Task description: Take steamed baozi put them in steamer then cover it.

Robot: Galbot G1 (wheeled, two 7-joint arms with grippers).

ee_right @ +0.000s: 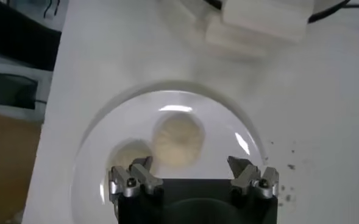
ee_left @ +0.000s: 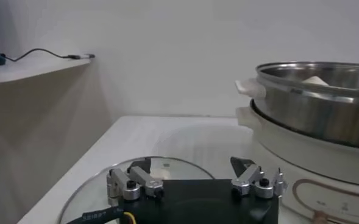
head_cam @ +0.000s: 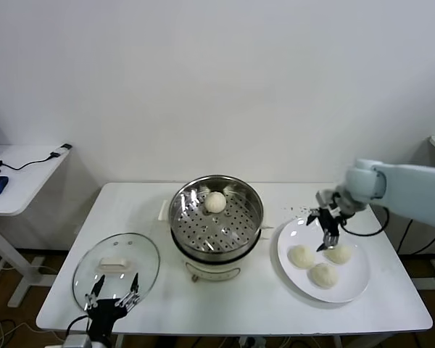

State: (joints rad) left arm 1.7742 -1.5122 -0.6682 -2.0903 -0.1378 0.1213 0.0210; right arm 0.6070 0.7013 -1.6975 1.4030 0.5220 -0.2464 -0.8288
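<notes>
The steamer stands mid-table on its white base, uncovered, with one baozi on its perforated tray. Three more baozi lie on a white plate to its right. My right gripper hangs open and empty just above the plate's far side; in the right wrist view its open gripper is above one baozi, with another beside it. My left gripper is open and idle at the table's front left, over the glass lid.
The lid with its white handle lies flat left of the steamer. A side table with a cable stands at far left. Dark specks lie on the table behind the plate.
</notes>
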